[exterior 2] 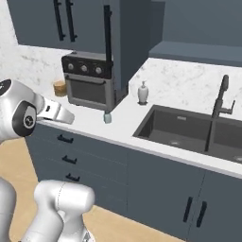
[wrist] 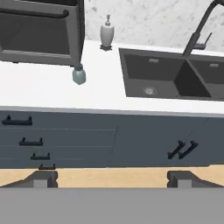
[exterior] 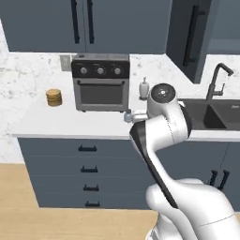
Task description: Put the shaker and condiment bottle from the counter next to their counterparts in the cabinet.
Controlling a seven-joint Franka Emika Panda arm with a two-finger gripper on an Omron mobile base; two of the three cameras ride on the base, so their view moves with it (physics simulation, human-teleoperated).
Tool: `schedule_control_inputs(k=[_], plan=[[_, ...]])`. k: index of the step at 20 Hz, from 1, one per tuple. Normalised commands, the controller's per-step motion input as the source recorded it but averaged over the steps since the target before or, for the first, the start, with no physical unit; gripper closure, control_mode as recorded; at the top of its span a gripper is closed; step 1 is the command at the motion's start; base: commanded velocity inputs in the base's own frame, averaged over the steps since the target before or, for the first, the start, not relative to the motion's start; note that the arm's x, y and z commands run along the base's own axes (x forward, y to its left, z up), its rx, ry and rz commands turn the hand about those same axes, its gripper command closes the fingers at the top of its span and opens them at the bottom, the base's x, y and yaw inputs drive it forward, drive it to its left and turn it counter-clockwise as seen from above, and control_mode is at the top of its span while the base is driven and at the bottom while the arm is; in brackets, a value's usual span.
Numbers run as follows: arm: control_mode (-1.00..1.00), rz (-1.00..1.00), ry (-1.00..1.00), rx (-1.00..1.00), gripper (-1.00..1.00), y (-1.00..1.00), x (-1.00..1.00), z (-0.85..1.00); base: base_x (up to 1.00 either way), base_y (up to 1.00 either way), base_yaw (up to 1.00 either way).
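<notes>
Gripper (wrist: 112, 178): fingers spread wide, nothing between them. It hangs in front of the counter (wrist: 52, 94), out over the floor, looking down and forward at the drawer fronts.

Shaker (wrist: 79, 75): ahead of the gripper and a little left in the hand view, well apart from the fingers. It stands upright on the counter, just beside the front right corner of the toaster oven (wrist: 39, 33). The right base view shows the same: shaker (exterior 2: 108, 116) upright near the counter's front edge, just off the oven's corner. In the left base view it shows almost whole, just left of the gripper.

Soap dispenser (wrist: 106, 32): farther ahead, against the marble back wall, between oven and sink.

Sink (wrist: 131, 74): ahead and to the right of the gripper, a dark double basin set into the counter. Each basin shows a drain. Tap (wrist: 199, 30) rises behind it.

Cabinet (exterior 2: 132, 42): above the counter, its door (exterior 2: 109, 52) swung open, edge-on toward the camera; interior contents cannot be made out.

Far left on the counter, beyond the oven: a small stack of tan discs (exterior: 54, 97).

Drawers (wrist: 30, 142) with black handles lie directly below the counter, left of centre.
</notes>
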Motion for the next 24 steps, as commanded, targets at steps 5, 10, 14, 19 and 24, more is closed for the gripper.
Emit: schedule_control_inputs(k=[5,10,14,19,24], plan=[[1.00,0.00,0.00,0.00,-1.00,0.00,0.00,0.00,1.00,-0.05,0.01],[1.00,0.00,0.00,0.00,-1.00,0.00,0.00,0.00,0.95,0.13,0.03],[1.00,0.00,0.00,0.00,-1.00,0.00,0.00,0.00,0.78,0.19,0.02],[1.00,0.00,0.00,0.00,-1.00,0.00,0.00,0.00,0.42,0.06,0.01],[1.00,0.00,0.00,0.00,-1.00,0.00,0.00,0.00,0.02,0.00,0.00]])
